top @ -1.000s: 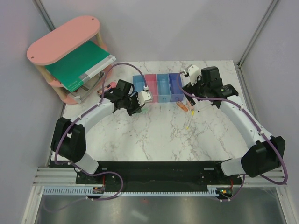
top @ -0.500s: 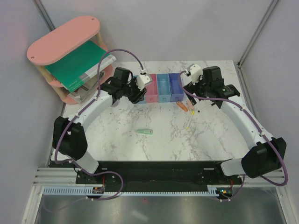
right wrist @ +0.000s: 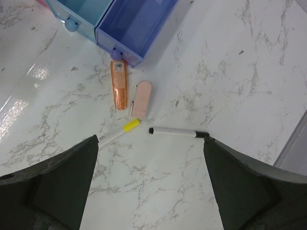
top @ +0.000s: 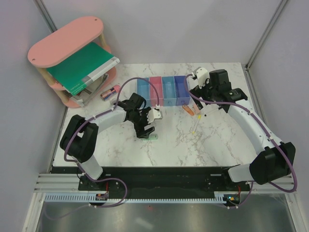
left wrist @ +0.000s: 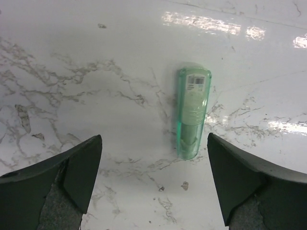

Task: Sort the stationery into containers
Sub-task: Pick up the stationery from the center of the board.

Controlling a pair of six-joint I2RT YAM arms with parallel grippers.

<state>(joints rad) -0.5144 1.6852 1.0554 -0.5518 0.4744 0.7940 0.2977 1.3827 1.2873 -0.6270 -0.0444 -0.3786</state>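
Although the pink stubby plastic cylinder (top: pixel 114 90) lies unmoved at the far left of the white marble desk (top: pixel 217 140), the left arm's position has changed. Half a second ago its left end effector (left wrist: pixel 153 140) stood at the joined row of four small plastic bins (top: pixel 166 100). It has now come down over the mint-green translucent capsule (left wrist: pixel 193 112), which lies flat on the desk well in front of that row. The jaws are spread wide. They stand either side of the capsule and touch nothing, with the capsule nearer the right-hand finger.

Judgement: a pick of the capsule is about to begin, and it is not yet secured.

To the right, the right end effector (right wrist: pixel 151 143) holds its former station, jaws likewise spread and empty. Beneath it, the orange crayon-like stick (right wrist: pixel 119 88) and peach stick (right wrist: pixel 141 98) lie just before the dark-blue bin (right wrist: pixel 136 24). The thin yellow-tipped stick (right wrist: pixel 120 132) and the thin black-and-white pen (right wrist: pixel 175 131) lie nearer the arm. All four remain unsorted.
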